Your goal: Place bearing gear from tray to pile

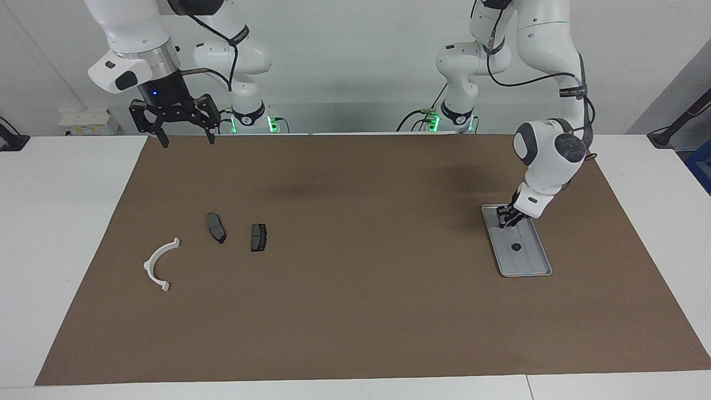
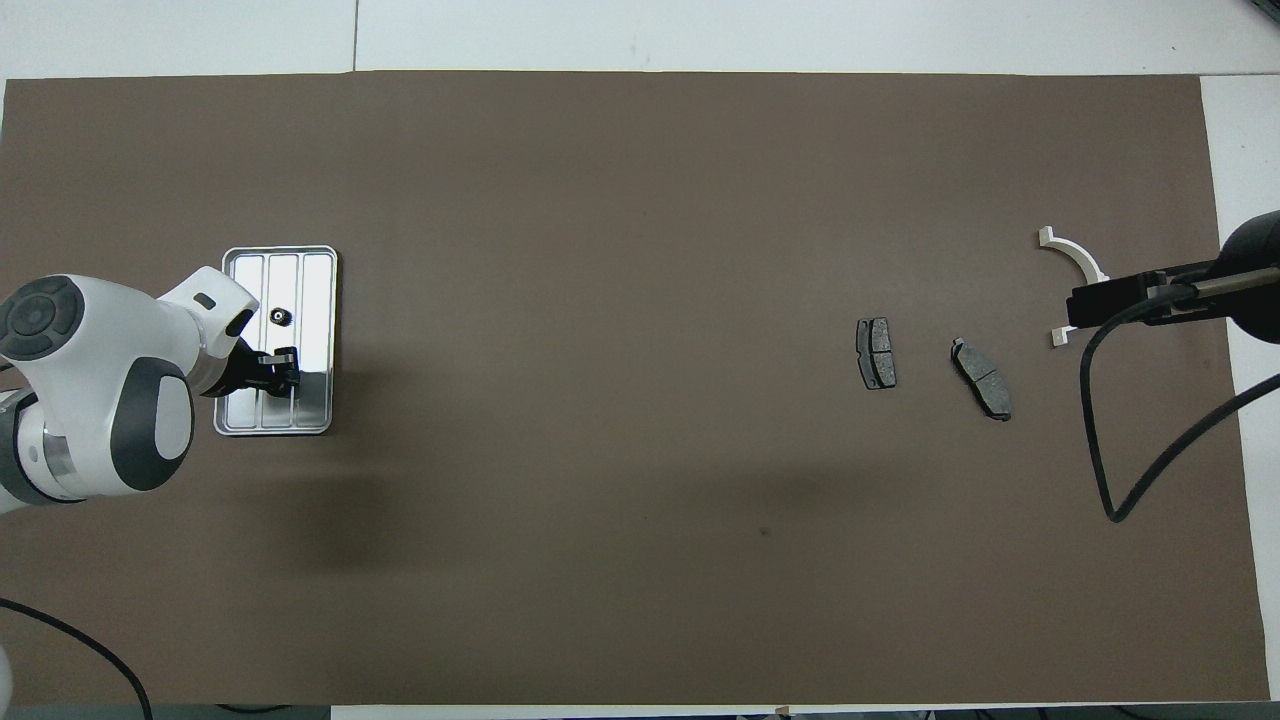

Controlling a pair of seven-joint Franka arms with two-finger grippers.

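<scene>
Barely begun: small dark gear (image 1: 516,247) lying in the tray (image 1: 536,266), untouched. Left gripper (image 1: 506,220) low over the tray's end nearer the robots, fingers partly closed. Right gripper (image 1: 185,137) waiting spread open, raised, well apart from the tray. Lift and carry to the pile (image 1: 216,228) all left.

I work at a white table (image 1: 66,222) under a brown mat (image 1: 355,311), a pale wall (image 1: 355,61) ahead.
</scene>
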